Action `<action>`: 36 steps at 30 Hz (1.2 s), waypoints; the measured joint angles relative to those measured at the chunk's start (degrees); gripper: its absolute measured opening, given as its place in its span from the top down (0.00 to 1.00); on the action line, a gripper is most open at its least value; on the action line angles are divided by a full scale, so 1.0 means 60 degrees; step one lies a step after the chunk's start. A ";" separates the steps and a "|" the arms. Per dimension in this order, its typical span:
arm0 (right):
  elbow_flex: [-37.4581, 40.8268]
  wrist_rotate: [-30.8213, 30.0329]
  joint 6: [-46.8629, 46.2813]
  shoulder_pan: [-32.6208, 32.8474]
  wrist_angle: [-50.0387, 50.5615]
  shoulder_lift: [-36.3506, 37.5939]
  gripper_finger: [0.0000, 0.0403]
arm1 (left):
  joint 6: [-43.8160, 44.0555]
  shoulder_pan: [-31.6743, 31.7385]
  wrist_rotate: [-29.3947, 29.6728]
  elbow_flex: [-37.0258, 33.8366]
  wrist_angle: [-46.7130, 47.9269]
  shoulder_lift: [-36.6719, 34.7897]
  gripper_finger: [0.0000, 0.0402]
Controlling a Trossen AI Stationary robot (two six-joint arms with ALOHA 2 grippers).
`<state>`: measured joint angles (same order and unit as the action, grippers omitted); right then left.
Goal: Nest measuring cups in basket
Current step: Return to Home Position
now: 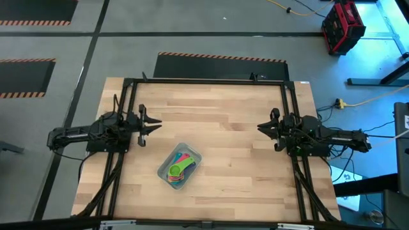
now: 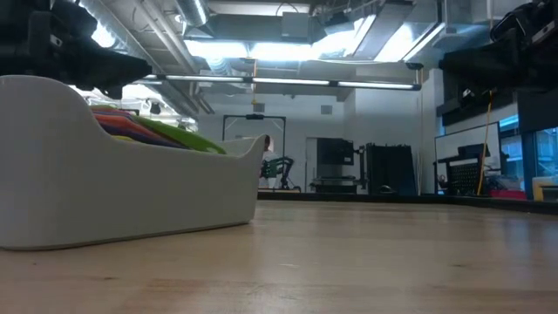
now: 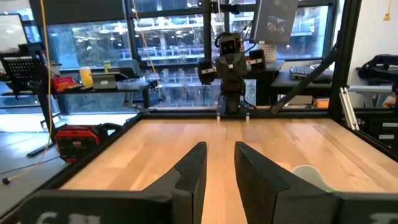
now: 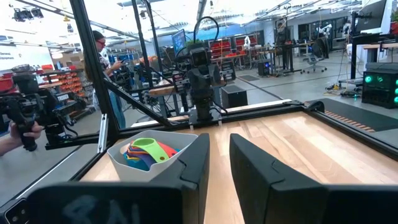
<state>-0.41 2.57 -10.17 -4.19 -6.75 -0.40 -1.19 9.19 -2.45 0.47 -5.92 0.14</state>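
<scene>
Now left pincer (image 1: 155,126) and right pincer (image 1: 262,128) gape empty at opposite table (image 1: 223,108) edges, basket (image 1: 195,156) between.

- The only thing standing on the table (image 1: 223,115) is the basket (image 1: 181,167), in the near half, a little left of the middle.
- The cups (image 1: 179,168) lie piled inside it, and in the low view they show above the low part of its wall.
- There is bare wood on all sides of the basket.
- The left gripper (image 1: 152,125) hangs at the left edge and the right gripper (image 1: 264,129) at the right edge. Both are above the wood, with fingers apart.
- The wide strip of wood between them is free.
- A black frame (image 1: 204,80) runs along the far edge and both sides, and its bars block the way there.
</scene>
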 joint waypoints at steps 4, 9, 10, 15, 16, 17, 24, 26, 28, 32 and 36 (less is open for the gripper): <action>-0.0002 0.0002 0.0000 0.0001 -0.0001 0.0000 0.83 | 0.0004 0.0000 -0.0006 0.0000 0.0019 0.0000 0.81; -0.0002 0.0000 -0.0001 -0.0002 -0.0001 0.0000 0.83 | 0.0182 0.0000 -0.0004 0.0000 0.0046 0.0000 0.81; -0.0002 0.0001 0.0002 -0.0002 -0.0002 0.0000 0.83 | 0.0186 0.0000 -0.0006 0.0000 0.0046 0.0000 0.81; -0.0002 0.0000 0.0005 -0.0002 0.0000 0.0000 0.83 | 0.0010 0.0000 0.0002 0.0000 0.0256 0.0000 0.81; -0.0002 0.0001 0.0011 -0.0002 0.0000 0.0000 0.83 | -0.0080 0.0000 -0.0001 0.0000 0.0335 0.0000 0.81; -0.0002 0.0002 0.0010 -0.0002 -0.0002 0.0000 0.83 | -0.0117 0.0000 0.0002 0.0000 0.0411 0.0000 0.81; -0.0002 0.0002 0.0001 -0.0002 -0.0002 0.0000 0.83 | -0.0117 -0.0001 0.0002 0.0000 0.0457 0.0000 0.81; -0.0002 0.0002 0.0012 0.0000 -0.0002 0.0000 0.83 | -0.0120 0.0000 0.0002 0.0000 0.0456 0.0000 0.81; -0.0002 0.0000 -0.0001 -0.0002 0.0001 0.0000 0.83 | -0.0120 0.0000 0.0002 0.0000 0.0454 0.0000 0.81; -0.0002 0.0003 0.0003 -0.0002 -0.0002 0.0000 0.83 | -0.0120 0.0000 0.0002 0.0000 0.0454 0.0000 0.81; -0.0002 0.0000 0.0008 -0.0002 -0.0002 0.0000 0.83 | -0.0127 0.0000 0.0002 0.0000 0.0452 0.0000 0.81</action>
<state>-0.43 2.57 -10.12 -4.21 -6.76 -0.40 -1.96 9.19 -2.44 0.47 -3.21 0.14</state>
